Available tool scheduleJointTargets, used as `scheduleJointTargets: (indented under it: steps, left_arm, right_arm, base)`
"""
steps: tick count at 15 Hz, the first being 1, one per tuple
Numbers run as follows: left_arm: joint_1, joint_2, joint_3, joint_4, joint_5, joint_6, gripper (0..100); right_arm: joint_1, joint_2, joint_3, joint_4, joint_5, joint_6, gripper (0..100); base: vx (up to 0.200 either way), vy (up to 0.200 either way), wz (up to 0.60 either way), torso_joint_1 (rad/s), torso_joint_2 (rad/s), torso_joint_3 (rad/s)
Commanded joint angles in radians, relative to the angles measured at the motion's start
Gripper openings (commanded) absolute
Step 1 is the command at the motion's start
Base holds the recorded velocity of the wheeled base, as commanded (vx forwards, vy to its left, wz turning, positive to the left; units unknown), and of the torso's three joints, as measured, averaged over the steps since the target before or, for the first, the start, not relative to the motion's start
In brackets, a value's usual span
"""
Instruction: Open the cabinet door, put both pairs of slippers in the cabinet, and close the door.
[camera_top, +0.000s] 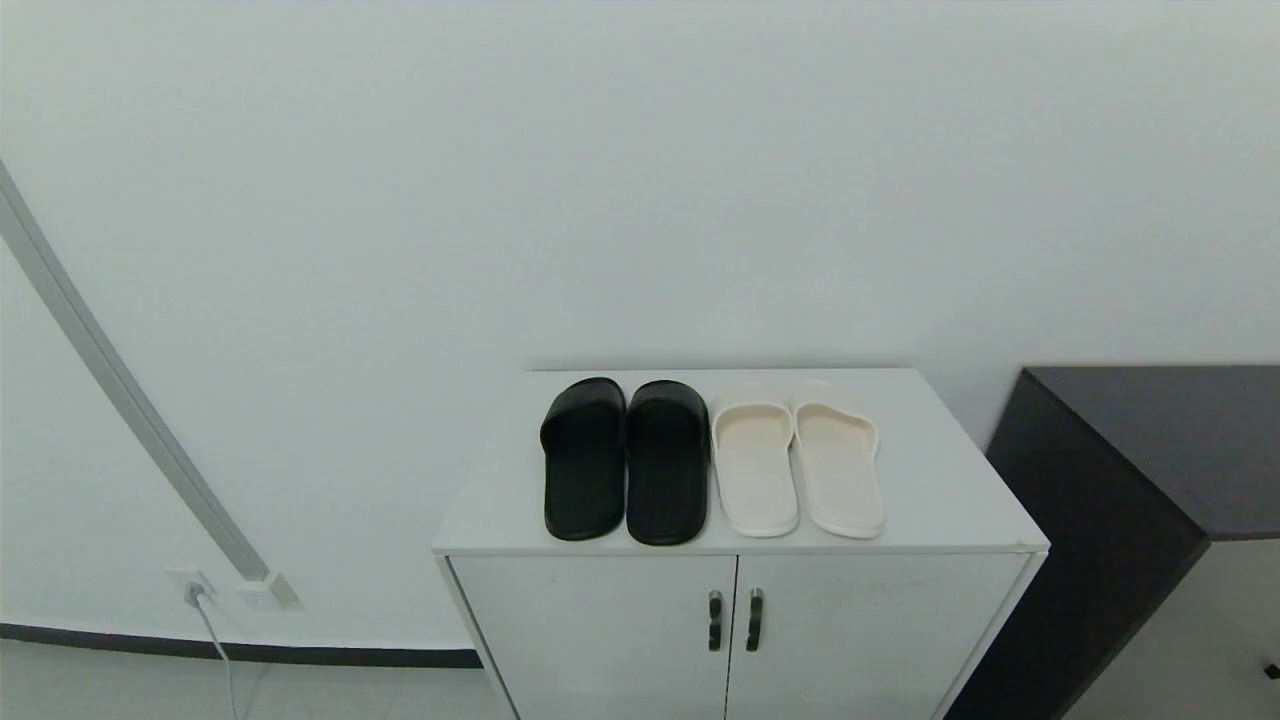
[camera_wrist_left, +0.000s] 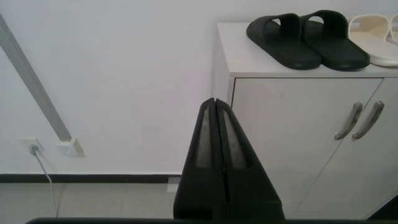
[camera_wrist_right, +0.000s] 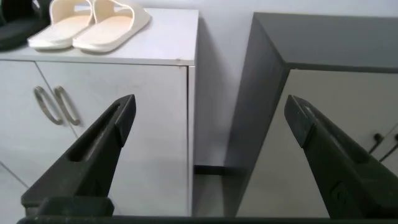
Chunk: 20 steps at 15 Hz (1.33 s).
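Observation:
A white cabinet stands against the wall with both doors closed and two dark handles at the middle seam. On its top lie a pair of black slippers and, to their right, a pair of cream slippers. The left wrist view has my left gripper shut with nothing in it, low and to the left of the cabinet, the black slippers above it. My right gripper stands open and empty off the cabinet's right corner, below the cream slippers.
A dark grey cabinet stands close on the right of the white one, with a narrow gap between them. A wall socket with a cable and a slanted grey conduit are on the wall at left. Floor lies open left of the cabinet.

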Motion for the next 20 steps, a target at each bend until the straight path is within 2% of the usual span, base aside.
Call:
scheduleJointTargets:
  steps: [1,5,6,7,8,10,12,14,16,17,18,19,20]
  left_arm:
    - [0.000,0.001,0.000,0.000,0.002,0.000,0]
    - [0.000,0.001,0.000,0.000,0.001,0.000,0]
    - [0.000,0.001,0.000,0.000,-0.002,0.000,0]
    - [0.000,0.001,0.000,0.000,-0.004,0.000,0]
    - [0.000,0.001,0.000,0.000,-0.002,0.000,0]
    - [0.000,0.001,0.000,0.000,-0.002,-0.002,0]
    - [0.000,0.001,-0.001,0.000,-0.004,-0.002,0]
    - [0.000,0.001,-0.001,0.001,-0.004,-0.002,0]
    - [0.000,0.001,-0.001,0.001,-0.004,-0.002,0]
    - [0.000,0.001,-0.001,0.001,-0.004,-0.003,0]
    - [0.000,0.001,-0.001,0.001,-0.004,-0.003,0]
    - [0.000,0.001,-0.001,0.001,-0.004,-0.003,0]
    - [0.000,0.001,-0.001,0.001,-0.004,-0.003,0]
  right_arm:
    - [0.000,0.002,-0.002,-0.004,0.001,-0.016,100]
    - [-0.001,0.000,0.001,-0.007,-0.008,-0.009,100]
    - [0.002,0.007,-0.044,-0.022,0.003,0.004,100]
    - [0.022,0.085,-0.226,0.002,0.021,0.119,100]
    - [0.039,0.172,-0.291,0.090,0.049,0.132,100]
    - [0.037,0.338,-0.255,0.157,0.144,-0.025,100]
    - [0.055,0.571,-0.249,0.048,0.194,-0.028,100]
    - [0.140,0.780,-0.257,-0.137,0.185,-0.013,100]
    - [0.212,0.884,-0.301,-0.174,0.171,0.027,100]
    - [0.341,0.988,-0.372,-0.179,0.099,0.115,100]
    - [0.405,1.021,-0.403,-0.179,0.053,0.150,100]
    - [0.563,1.103,-0.469,-0.180,-0.053,0.228,100]
    - [0.615,1.142,-0.502,-0.180,-0.094,0.264,100]
  base:
    - [0.000,0.000,0.00,0.000,0.00,0.000]
    - [0.000,0.000,0.00,0.000,0.00,0.000]
    - [0.000,0.000,0.00,0.000,0.00,0.000]
    - [0.000,0.000,0.00,0.000,0.00,0.000]
    - [0.000,0.000,0.00,0.000,0.00,0.000]
    - [0.000,0.000,0.00,0.000,0.00,0.000]
    - [0.000,0.000,0.00,0.000,0.00,0.000]
    - [0.000,0.000,0.00,0.000,0.00,0.000]
    - [0.000,0.000,0.00,0.000,0.00,0.000]
    - [0.000,0.000,0.00,0.000,0.00,0.000]
    - [0.000,0.000,0.00,0.000,0.00,0.000]
    - [0.000,0.000,0.00,0.000,0.00,0.000]
    - [0.000,0.000,0.00,0.000,0.00,0.000]
